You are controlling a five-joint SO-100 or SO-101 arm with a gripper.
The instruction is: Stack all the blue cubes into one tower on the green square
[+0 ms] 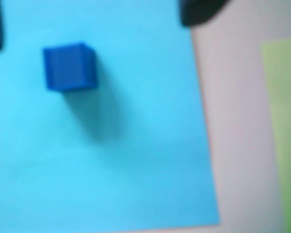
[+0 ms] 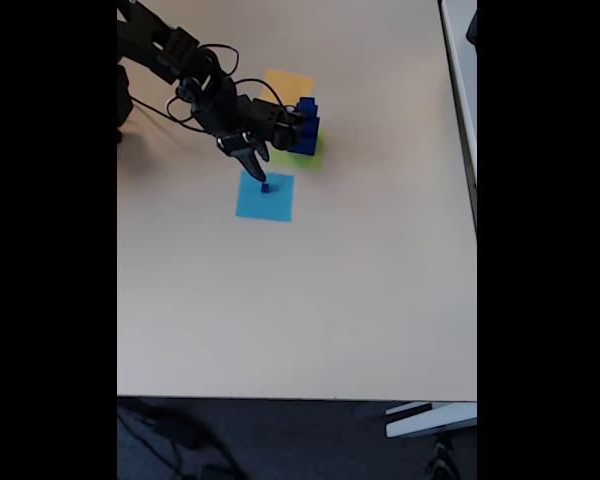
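- Nearest my wrist camera: one small solid dark-blue cube point(image 1: 69, 66) sitting on the flat light-blue square patch point(image 1: 136, 160), toward the patch's upper left in that view; blurred, but one cube only.
- Same small cube point(image 2: 265, 187) in the fixed view, near the top edge of the light-blue patch point(image 2: 265, 200).
- Count of patches in the fixed view: three. One light-blue, one flat yellow-green square patch point(image 2: 313, 159), one flat orange square patch point(image 2: 290, 84).
- A dark-blue blocky part of the gripper, its wrist-camera mount, shows over the green patch.
- Green patch also shows as a strip at the right edge of the wrist view point(image 1: 283, 131), bare pale table point(image 1: 233, 121) between it and the light-blue patch.
- Black two-finger gripper point(image 2: 248, 157): fingers point down, tips just above and left of the small cube, holding nothing. Tips look a little apart, but I cannot tell how far open.
- Dark blurred finger parts sit at the wrist view's top left and top right corners.
- Room: wide bare beige tabletop point(image 2: 300, 300) below and right of the patches; table's right edge well apart from the work.
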